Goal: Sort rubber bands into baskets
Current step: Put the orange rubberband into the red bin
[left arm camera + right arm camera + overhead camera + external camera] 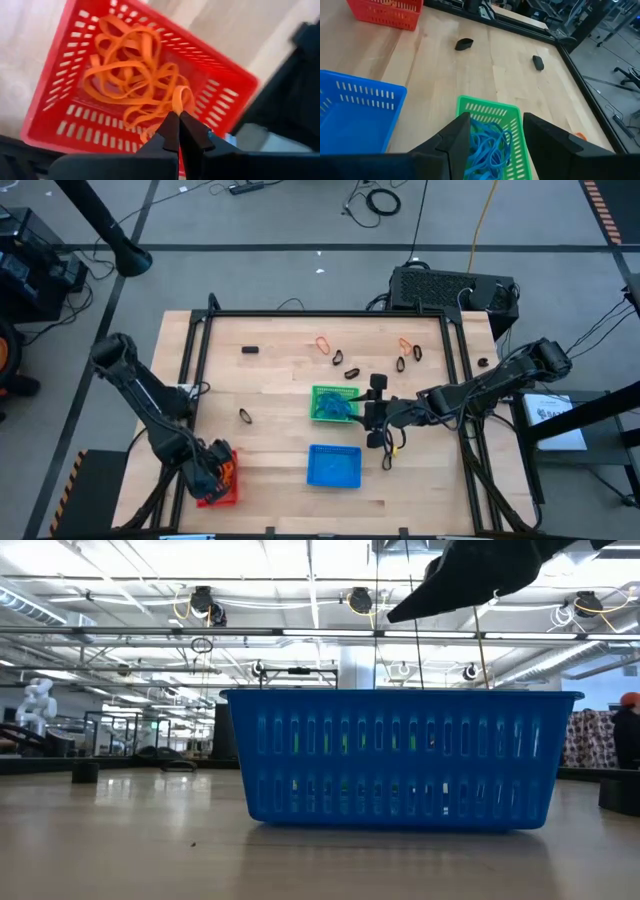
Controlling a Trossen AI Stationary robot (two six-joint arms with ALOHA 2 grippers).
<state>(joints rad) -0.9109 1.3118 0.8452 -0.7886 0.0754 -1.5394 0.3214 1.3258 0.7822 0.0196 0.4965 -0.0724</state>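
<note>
Fingers of the right gripper (492, 145) are hanging spread and empty over blue rubber bands (487, 147) in the green basket (512, 112) mid-tabletop, so lifting straight clear seems wise, while the left gripper (179, 131) is sitting clenched over the red basket (220, 80).

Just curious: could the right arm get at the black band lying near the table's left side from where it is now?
Probably not easily. The right gripper hangs open over the green basket, and the black band lies well beyond it. Nothing blocks the way; the left gripper sits nearer.
</note>
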